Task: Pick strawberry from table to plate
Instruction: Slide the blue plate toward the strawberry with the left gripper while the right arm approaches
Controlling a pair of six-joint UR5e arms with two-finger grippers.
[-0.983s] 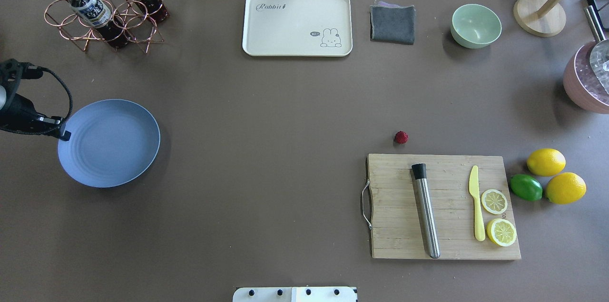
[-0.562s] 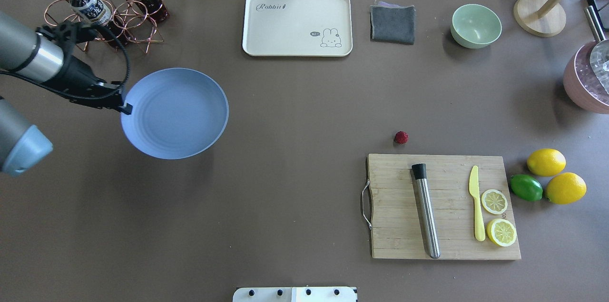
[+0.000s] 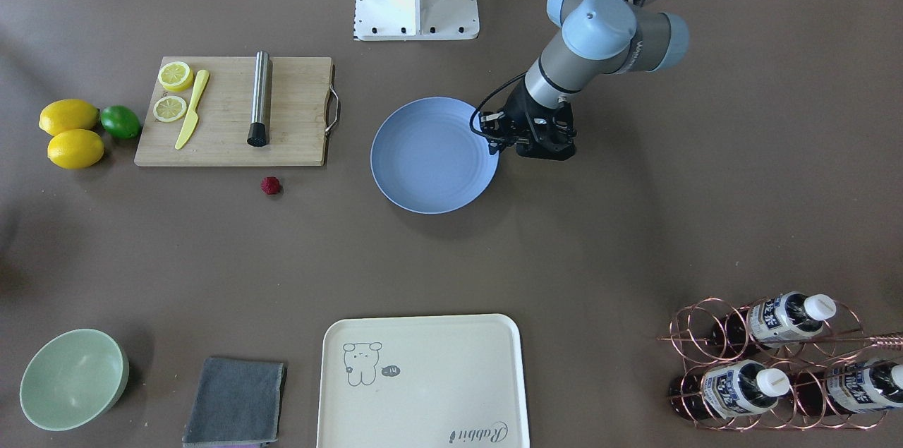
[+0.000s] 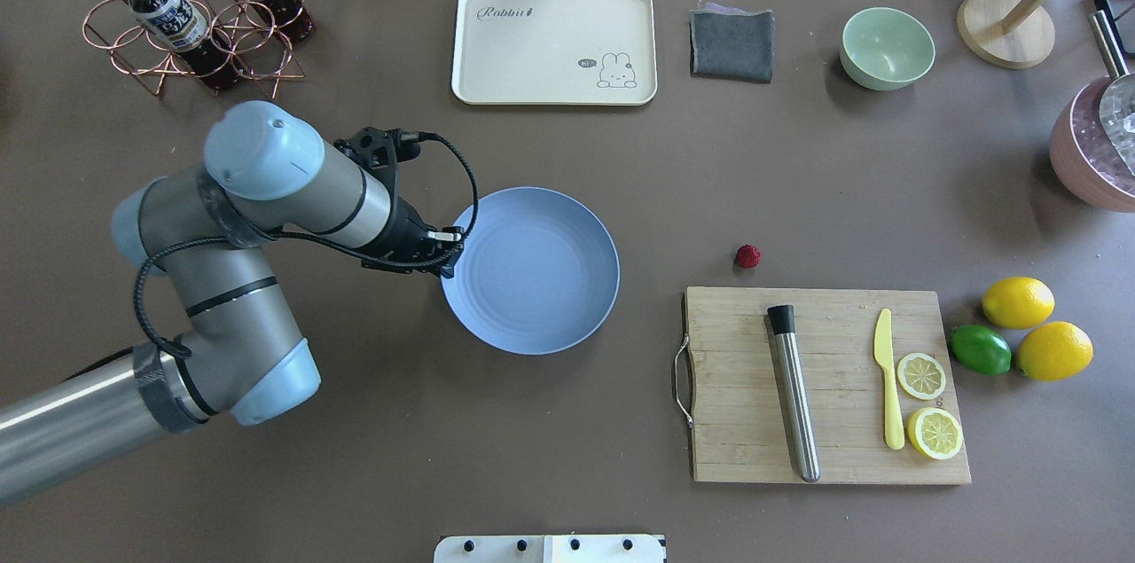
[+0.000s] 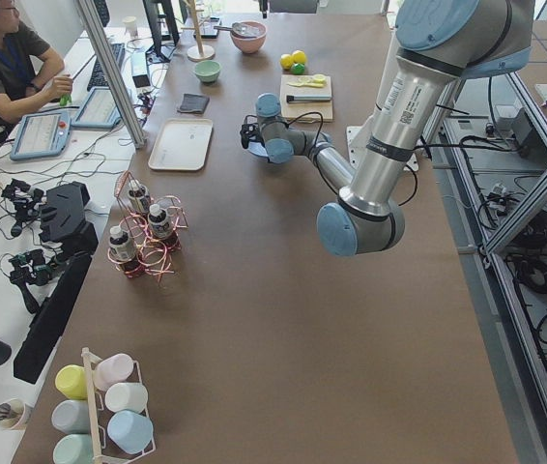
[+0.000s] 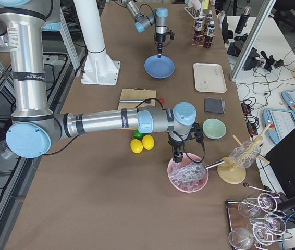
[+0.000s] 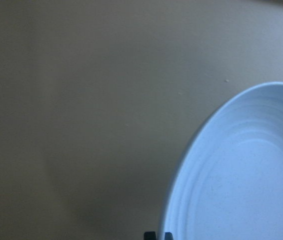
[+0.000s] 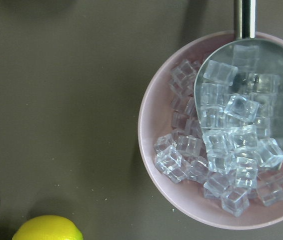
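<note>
The strawberry (image 4: 747,256) (image 3: 270,185), small and dark red, lies on the brown table (image 4: 532,155) just beyond the cutting board's far left corner. The light-blue plate (image 4: 532,270) (image 3: 434,155) (image 7: 241,190) sits near the table's middle, left of the berry. My left gripper (image 4: 448,254) (image 3: 492,137) is shut on the plate's left rim. My right gripper (image 6: 177,153) hangs over a pink bowl of ice at the far right; I cannot tell whether it is open or shut.
A wooden cutting board (image 4: 825,386) carries a steel muddler, a yellow knife and lemon slices. Two lemons (image 4: 1017,301) and a lime lie to its right. At the back are a cream tray (image 4: 554,44), grey cloth, green bowl (image 4: 887,49) and bottle rack (image 4: 191,13).
My left arm has swept to the right with the plate in its gripper, from the table's left edge to near the middle. The strawberry has not moved.
</note>
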